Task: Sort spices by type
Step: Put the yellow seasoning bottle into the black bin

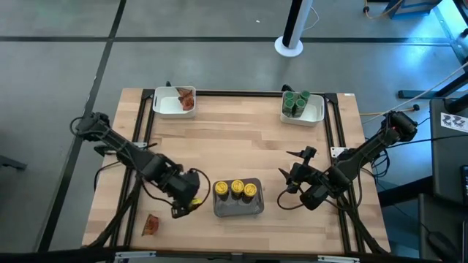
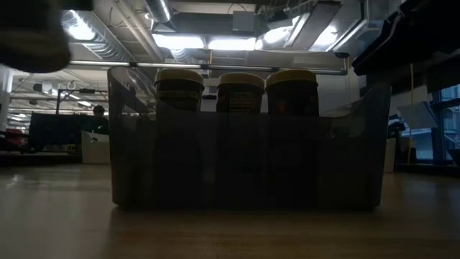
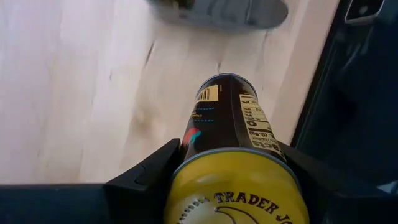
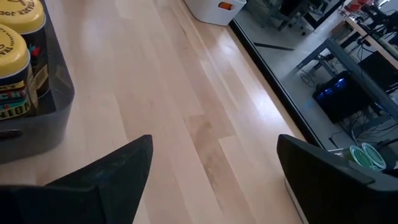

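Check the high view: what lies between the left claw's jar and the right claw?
The grey tray with three yellow-lidded jars sits between the held jar, gripped by the left claw, and the open, empty right claw.

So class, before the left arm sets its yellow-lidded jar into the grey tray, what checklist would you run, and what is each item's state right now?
1. Jar held firmly: the left gripper has its fingers on both sides of the yellow-lidded jar. Ok.
2. Right destination: the grey tray already holds three yellow-lidded jars, the same type. Ok.
3. Room in the tray: the bare part in front of the row looks free. Ok.
4. Right gripper out of the way: open, empty, on the tray's far side. Ok.
5. Jar lifted clear of the tray wall: cannot tell.
6. Sorting finished: a reddish packet lies loose on the table. Not ok.
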`<state>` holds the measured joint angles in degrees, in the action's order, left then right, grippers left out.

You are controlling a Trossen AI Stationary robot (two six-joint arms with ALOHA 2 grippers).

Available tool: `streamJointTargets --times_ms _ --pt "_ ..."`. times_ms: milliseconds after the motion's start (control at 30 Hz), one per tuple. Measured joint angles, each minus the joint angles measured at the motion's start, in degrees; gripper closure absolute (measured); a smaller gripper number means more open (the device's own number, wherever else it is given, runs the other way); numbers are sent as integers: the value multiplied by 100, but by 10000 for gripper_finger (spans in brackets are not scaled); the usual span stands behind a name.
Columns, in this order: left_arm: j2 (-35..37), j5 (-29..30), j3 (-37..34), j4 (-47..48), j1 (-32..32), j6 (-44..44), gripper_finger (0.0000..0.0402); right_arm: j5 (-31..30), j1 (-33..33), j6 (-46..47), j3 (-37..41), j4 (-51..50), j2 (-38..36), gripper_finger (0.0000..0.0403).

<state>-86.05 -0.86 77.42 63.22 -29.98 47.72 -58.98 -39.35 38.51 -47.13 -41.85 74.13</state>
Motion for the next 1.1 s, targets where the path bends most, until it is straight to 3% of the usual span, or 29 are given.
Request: streamJointTargets --times_ms 267,533,800,1100 --pt "-1136 149 1472 173 309 -1112 198 8 0 -435 -6 213 0 59" --pt "-2377 517 3127 999 462 -1960 198 -86 0 -1125 -376 262 0 59" --pt "-2941 549 3456 781 527 -2129 198 -51 0 -1796 -962 401 0 59" --pt "-3167 738 3456 378 651 -2281 198 -55 0 -2219 -1043 1248 -2 59"
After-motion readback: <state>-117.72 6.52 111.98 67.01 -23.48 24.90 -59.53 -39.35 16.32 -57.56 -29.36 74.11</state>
